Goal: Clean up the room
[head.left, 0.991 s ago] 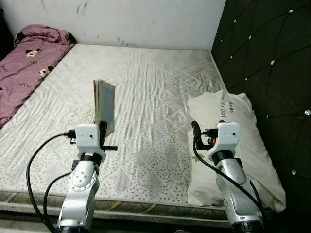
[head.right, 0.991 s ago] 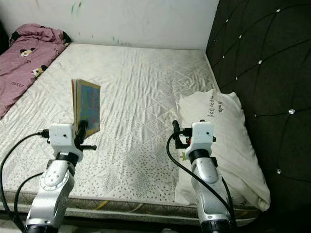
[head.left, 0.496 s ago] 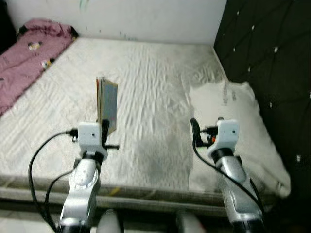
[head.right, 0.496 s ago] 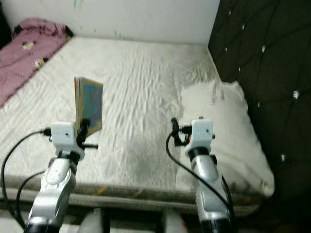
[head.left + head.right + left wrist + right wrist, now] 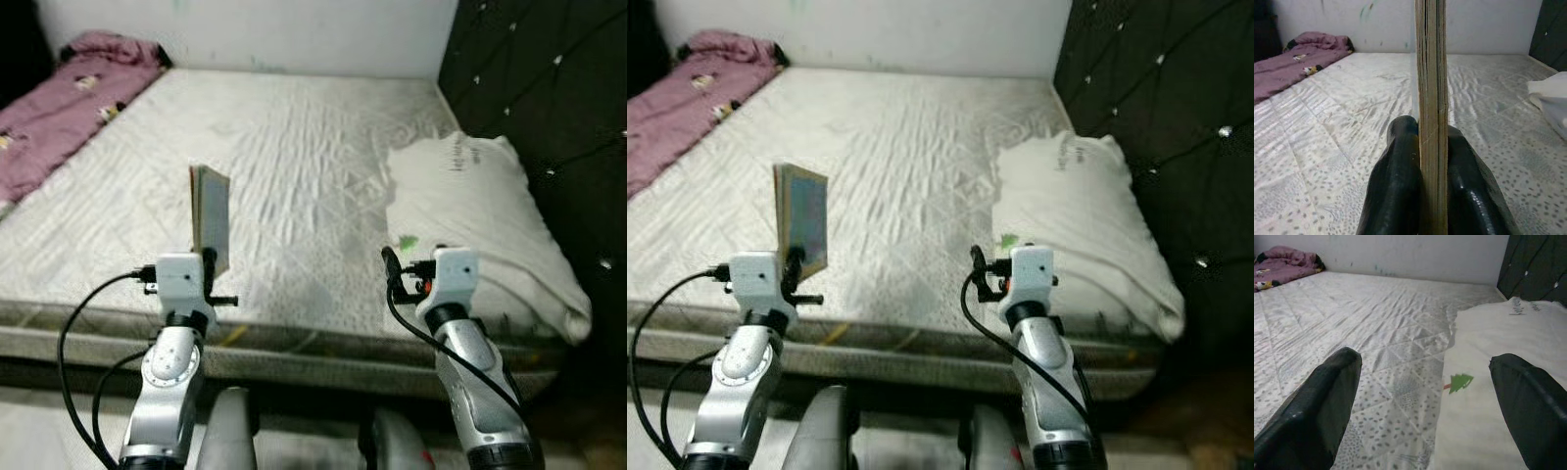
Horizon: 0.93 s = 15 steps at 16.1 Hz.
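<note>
Left pincer (image 5: 1431,147): clamped on the lower edge of a thin book with a blue cover and yellowed page edges (image 5: 210,217). The book stands upright, edge-on to the wrist camera, held above the near part of the bed with the white quilted mattress (image 5: 294,166). Both black fingers (image 5: 1396,186) press against its faces (no gap visible on either side).

Right pincer (image 5: 1425,401): spread wide and holding nothing. It hovers over the near edge of the mattress, just beside the white pillow printed with a small green tree and dark lettering (image 5: 480,206). The tree print lies between its fingertips in the right wrist view.

The pillow rests flat against the black tufted headboard with silver studs (image 5: 549,88) on the robot's right. A crumpled pink blanket with cartoon prints (image 5: 69,98) lies along the far left of the bed, well apart from the book. A white wall (image 5: 294,34) stands behind the bed. Both silver arms reach forward over the bed's front edge.
</note>
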Available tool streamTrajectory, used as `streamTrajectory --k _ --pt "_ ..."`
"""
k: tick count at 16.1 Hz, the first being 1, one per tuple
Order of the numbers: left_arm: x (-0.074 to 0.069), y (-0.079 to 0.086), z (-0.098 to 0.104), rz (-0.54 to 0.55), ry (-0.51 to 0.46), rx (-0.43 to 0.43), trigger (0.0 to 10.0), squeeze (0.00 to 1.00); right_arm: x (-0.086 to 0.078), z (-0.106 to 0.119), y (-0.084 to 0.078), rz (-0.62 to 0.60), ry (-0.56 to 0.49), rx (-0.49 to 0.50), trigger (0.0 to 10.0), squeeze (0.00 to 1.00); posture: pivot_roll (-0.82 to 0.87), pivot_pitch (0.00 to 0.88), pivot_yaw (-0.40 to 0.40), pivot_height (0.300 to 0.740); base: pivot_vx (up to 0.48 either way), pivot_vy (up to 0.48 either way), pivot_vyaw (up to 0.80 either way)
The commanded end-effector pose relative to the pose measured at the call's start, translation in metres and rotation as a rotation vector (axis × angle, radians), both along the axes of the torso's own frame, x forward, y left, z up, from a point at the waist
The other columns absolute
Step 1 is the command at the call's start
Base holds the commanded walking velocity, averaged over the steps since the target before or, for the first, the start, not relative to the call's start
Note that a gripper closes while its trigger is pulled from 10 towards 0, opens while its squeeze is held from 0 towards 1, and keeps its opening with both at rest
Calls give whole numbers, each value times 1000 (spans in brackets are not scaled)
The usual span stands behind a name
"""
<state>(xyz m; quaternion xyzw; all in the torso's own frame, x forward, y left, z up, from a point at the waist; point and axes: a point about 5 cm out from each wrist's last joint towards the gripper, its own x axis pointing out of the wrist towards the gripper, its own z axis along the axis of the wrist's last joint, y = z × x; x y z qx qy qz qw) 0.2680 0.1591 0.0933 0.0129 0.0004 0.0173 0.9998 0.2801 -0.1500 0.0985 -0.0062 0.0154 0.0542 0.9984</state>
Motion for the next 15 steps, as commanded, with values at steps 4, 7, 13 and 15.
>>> streamTrajectory --k 4,7,13,15 --pt "8 0 17 -12 -70 -5 10000 0 3 7 3 22 -23 6 10000 0 0 34 -9 632 0 0 0" --pt "11 0 17 -11 -64 -26 10000 0 3 7 4 26 -23 7 10000 0 -3 40 -1 582 0 0 0" --pt "13 -3 16 -17 -64 -50 10000 0 3 5 5 29 -16 -4 10000 0 -4 35 -3 573 0 0 0" --pt "14 -5 17 -27 -70 -54 10000 0 4 5 4 30 -15 -6 10000 0 -4 31 -5 573 281 0 0"
